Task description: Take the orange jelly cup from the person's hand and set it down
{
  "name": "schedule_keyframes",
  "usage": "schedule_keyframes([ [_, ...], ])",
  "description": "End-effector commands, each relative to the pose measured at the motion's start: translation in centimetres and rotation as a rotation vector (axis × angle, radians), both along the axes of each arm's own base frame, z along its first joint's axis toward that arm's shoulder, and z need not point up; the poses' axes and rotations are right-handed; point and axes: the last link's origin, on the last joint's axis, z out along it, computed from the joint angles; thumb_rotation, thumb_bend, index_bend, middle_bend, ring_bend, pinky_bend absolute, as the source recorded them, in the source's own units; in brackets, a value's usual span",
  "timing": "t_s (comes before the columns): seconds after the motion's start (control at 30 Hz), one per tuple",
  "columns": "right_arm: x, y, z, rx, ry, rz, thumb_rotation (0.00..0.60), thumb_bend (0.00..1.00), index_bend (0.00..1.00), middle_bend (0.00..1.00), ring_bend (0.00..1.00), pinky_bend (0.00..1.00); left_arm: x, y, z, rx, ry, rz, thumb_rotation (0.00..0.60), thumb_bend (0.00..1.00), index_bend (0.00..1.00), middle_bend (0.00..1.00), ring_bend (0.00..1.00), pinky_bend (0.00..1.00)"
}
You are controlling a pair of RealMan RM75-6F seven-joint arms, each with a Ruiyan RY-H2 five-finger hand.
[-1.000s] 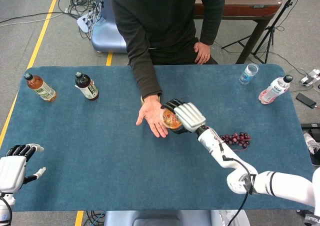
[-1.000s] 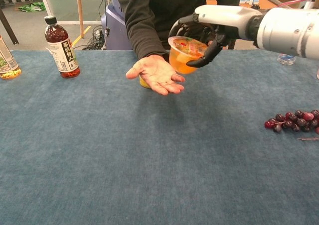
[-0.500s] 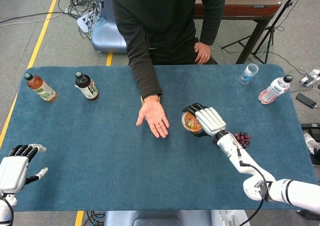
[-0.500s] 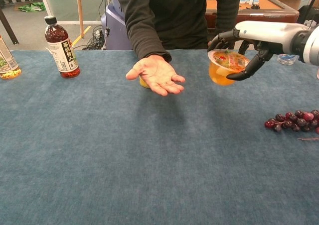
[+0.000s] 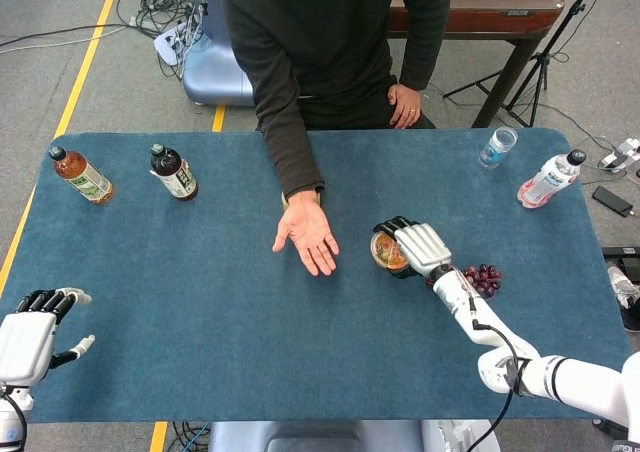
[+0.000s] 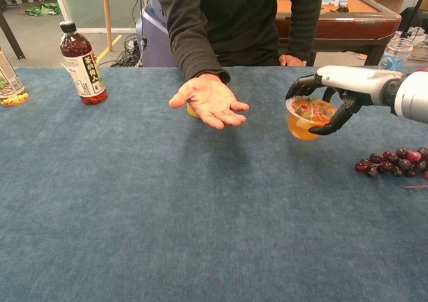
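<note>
My right hand grips the orange jelly cup from the right side, fingers curled around its rim. The cup hangs upright at or just above the blue table, right of centre; whether it touches the cloth I cannot tell. The person's hand lies palm up and empty to the left of the cup, well apart from it. My left hand hovers open at the near left corner, seen only in the head view.
A bunch of grapes lies just right of my right hand. Two tea bottles stand at the far left. A water bottle and a pink bottle stand at the far right. A small yellow object sits under the person's palm.
My right hand has carried the jelly cup away from the person's palm, rightward and down toward the table. The person's hand stays palm up. My left hand has not moved.
</note>
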Motion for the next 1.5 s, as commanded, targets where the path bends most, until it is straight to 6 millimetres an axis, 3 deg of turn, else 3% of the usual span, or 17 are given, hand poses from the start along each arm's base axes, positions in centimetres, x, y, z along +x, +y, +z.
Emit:
schedule_keyframes([
  [0.03, -0.2, 0.0, -0.4, 0.014, 0.013, -0.002, 0.600, 0.34, 0.13, 0.18, 0.05, 0.20, 0.0, 0.0, 0.0, 0.002, 0.000, -0.001, 0.600, 0.17, 0.38, 0.35, 0.29, 0.22],
  [0.17, -0.3, 0.2, -0.4, 0.021, 0.015, -0.006, 0.600, 0.33, 0.00, 0.10, 0.00, 0.11, 0.0, 0.0, 0.0, 0.000, 0.000, 0.001, 0.600, 0.17, 0.38, 0.35, 0.29, 0.22],
  [0.4, -0.1, 0.5, 0.6, 0.000, -0.006, 0.004, 0.600, 0.32, 0.00, 0.01, 0.00, 0.07, 0.0, 0.1, -0.2, -0.003, -0.001, -0.003, 0.600, 0.17, 0.39, 0.35, 0.29, 0.22],
  [0.63, 0.0, 2.2, 4.4, -0.104, -0.026, 0.035, 0.600, 0.32, 0.00, 0.02, 0.00, 0.06, 0.1, 0.4, -0.1, 0.000, 0.000, -0.006, 0.600, 0.17, 0.39, 0.35, 0.29, 0.22],
  [0.83, -2.0, 5.1, 8.5, -0.241, -0.022, 0.002, 0.600, 0.32, 0.00, 0.06, 0.00, 0.06, 0.0, 0.7, 0.0, 0.007, -0.005, -0.005, 0.600, 0.17, 0.39, 0.35, 0.29, 0.22],
  [1.07, -5.5, 10.1, 12.6, -0.358, -0.006, -0.071, 0.600, 0.32, 0.00, 0.06, 0.00, 0.06, -0.1, 1.1, 0.0, 0.018, -0.006, -0.003, 0.600, 0.17, 0.39, 0.35, 0.29, 0.22],
  [1.37, -9.0, 17.0, 15.3, -0.439, 0.002, -0.162, 0.600, 0.31, 0.00, 0.10, 0.00, 0.06, 0.1, 1.4, -0.3, 0.009, -0.010, -0.005, 0.600, 0.17, 0.38, 0.35, 0.29, 0.22],
  [1.5, -9.7, 18.5, 15.7, -0.451, 0.024, -0.181, 0.600, 0.31, 0.00, 0.10, 0.00, 0.06, 0.3, 1.4, -0.5, 0.010, -0.018, -0.011, 0.600, 0.17, 0.38, 0.35, 0.29, 0.22],
])
